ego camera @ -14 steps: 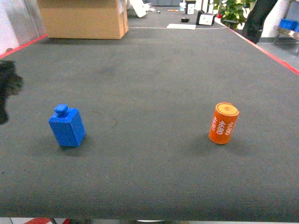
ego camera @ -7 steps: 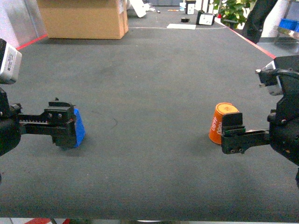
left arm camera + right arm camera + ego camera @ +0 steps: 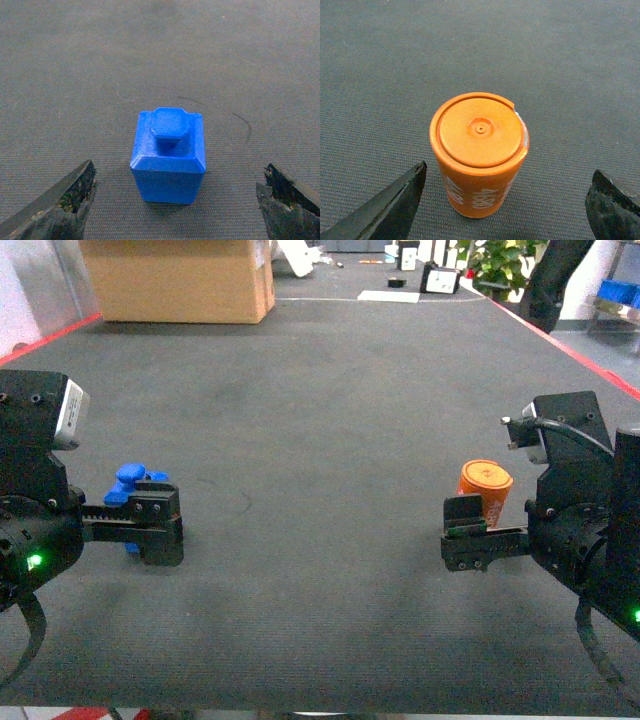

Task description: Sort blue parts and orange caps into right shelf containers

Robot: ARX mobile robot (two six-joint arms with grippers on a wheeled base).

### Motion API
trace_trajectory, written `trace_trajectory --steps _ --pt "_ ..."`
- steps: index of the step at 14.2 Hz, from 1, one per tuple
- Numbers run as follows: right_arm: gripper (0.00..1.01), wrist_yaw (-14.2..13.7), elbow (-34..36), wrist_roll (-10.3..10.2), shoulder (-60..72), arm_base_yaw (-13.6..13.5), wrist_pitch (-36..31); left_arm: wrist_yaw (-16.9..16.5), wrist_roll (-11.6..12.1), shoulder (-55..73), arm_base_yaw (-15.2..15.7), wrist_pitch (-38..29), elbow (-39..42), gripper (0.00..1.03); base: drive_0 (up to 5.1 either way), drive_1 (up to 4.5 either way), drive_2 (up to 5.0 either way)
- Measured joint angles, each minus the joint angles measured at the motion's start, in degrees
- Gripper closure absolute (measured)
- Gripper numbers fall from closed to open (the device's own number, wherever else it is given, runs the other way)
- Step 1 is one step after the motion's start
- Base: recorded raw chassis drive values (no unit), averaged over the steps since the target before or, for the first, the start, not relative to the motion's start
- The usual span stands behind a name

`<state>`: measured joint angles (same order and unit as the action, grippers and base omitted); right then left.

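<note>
Left gripper point(image 3: 150, 527): low over the near left of the table, jaws spread wide. In the left wrist view one fingertip point(image 3: 60, 207) stands on each side of the blue part, both clear of it; nothing is held.
Right gripper point(image 3: 470, 540): low over the near right of the table, jaws spread wide. In the right wrist view its fingertips point(image 3: 390, 210) flank the orange cap without contact; nothing is held.
Blue part point(image 3: 169, 156): stands upright on the mat between the left jaws, long axis vertical. An octagonal stud on its top faces up; the body is a square block with a bevelled shoulder.
Orange cap point(image 3: 479, 152): stands upright on the mat between the right jaws, cylinder axis vertical, flat end with a small centre dimple facing up. White lettering runs along its side.
Table point(image 3: 330, 400): dark ribbed mat with red edge strips; the two parts rest well apart, at left and right.
Cardboard box point(image 3: 178, 278): closed, at the far left of the table; contents cannot be seen.
Blue crate point(image 3: 620, 292): partly in view beyond the far right edge; contents cannot be told.
</note>
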<state>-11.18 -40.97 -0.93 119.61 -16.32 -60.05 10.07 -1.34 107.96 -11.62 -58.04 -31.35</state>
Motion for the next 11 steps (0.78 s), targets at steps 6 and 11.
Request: trace_trajectory --steps 6,11 --pt "0.03 -1.5 -5.7 -1.4 7.0 -0.2 -1.0 -0.1 -0.3 9.2 1.6 0.0 -7.0 0.05 0.0 0.0 0.0" --pt "0.54 -3.3 -6.6 -0.7 8.5 -0.1 -1.6 -0.2 -1.5 11.5 1.6 0.3 -8.9 0.56 0.0 0.0 0.0"
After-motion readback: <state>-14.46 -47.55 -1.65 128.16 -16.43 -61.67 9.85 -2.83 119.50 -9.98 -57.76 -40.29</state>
